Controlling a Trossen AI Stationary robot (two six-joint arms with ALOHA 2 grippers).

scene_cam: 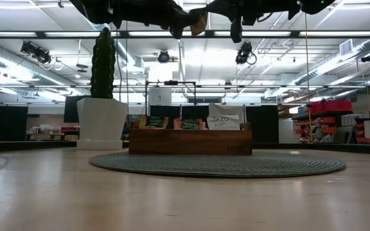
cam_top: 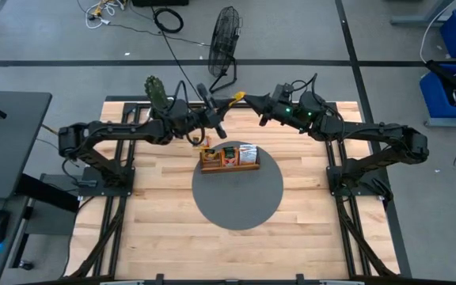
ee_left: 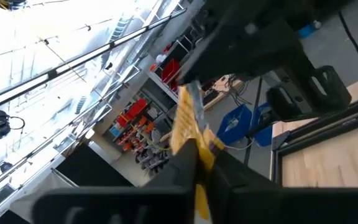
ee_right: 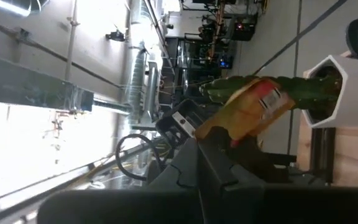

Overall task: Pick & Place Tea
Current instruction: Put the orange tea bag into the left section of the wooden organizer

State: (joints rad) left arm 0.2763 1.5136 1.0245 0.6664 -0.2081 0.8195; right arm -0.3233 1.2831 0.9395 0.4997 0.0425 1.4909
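Observation:
A yellow-orange tea sachet (cam_top: 237,96) hangs high over the table's far middle, between my two grippers. My left gripper (cam_top: 226,101) comes at it from the table's left and is shut on it (ee_left: 196,149). From the right, my right gripper (cam_top: 248,98) is also shut on it (ee_right: 213,134). Below them, a brown wooden tray (cam_top: 229,166) rests on a round grey mat (cam_top: 237,198). Several more sachets (scene_cam: 226,119) stand upright in the tray. My left gripper pinches one end of the sachet (ee_left: 197,163) between its two fingers, coming about level from the table's left. The sachet shows edge-on and runs forward from the fingertips toward the other gripper, clear of the table. My right gripper pinches the sachet's opposite end (ee_right: 225,130) between its two fingers, about level from the table's right. The rest of the sachet (ee_right: 253,109) sticks out past the fingertips, lifted clear.
A green cactus in a white pot (cam_top: 157,91) stands at the table's far left, close behind the left arm. A floor fan (cam_top: 225,39) stands beyond the far edge. Bare wood (cam_top: 172,237) lies in front of the mat.

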